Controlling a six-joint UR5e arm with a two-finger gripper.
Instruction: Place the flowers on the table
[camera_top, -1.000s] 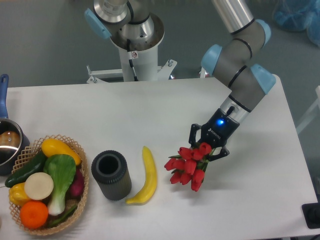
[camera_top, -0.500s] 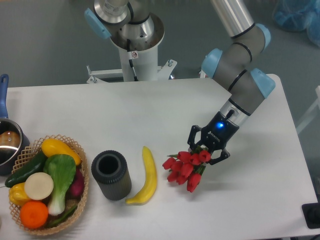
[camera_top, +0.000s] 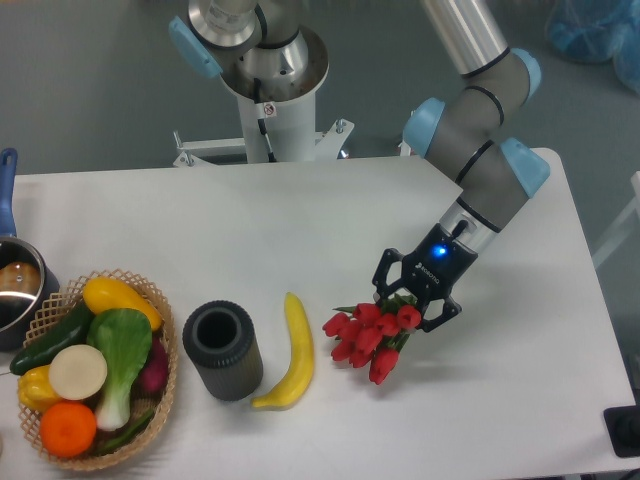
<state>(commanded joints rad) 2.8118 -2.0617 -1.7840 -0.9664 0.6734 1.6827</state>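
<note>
The gripper (camera_top: 414, 300) is closed around the flowers (camera_top: 366, 335), its black fingers clasping the stem end of the bunch while a blue light glows on the gripper body just above. The red tulip buds fan out from the fingers toward the lower left, with a little green leaf showing between them and the fingers. Whether the buds rest on the table (camera_top: 330, 220) or hang just above it cannot be told from this view. Taking the flowers as the landmark, a yellow banana (camera_top: 291, 352) lies just to their left, lengthwise from top to bottom and curved, close to the nearest buds but apart from them. Left of the banana, farther from the flowers, stands a dark grey cylindrical cup (camera_top: 221, 350), upright with its opening facing up. Well to the left of the flowers, a wicker basket (camera_top: 170, 352) holds mixed fruit and vegetables, among them an orange, a yellow pepper, a cucumber and a leafy green. At the far left edge, farthest from the flowers, part of a metal pot (camera_top: 18, 285) with a blue handle shows.
</note>
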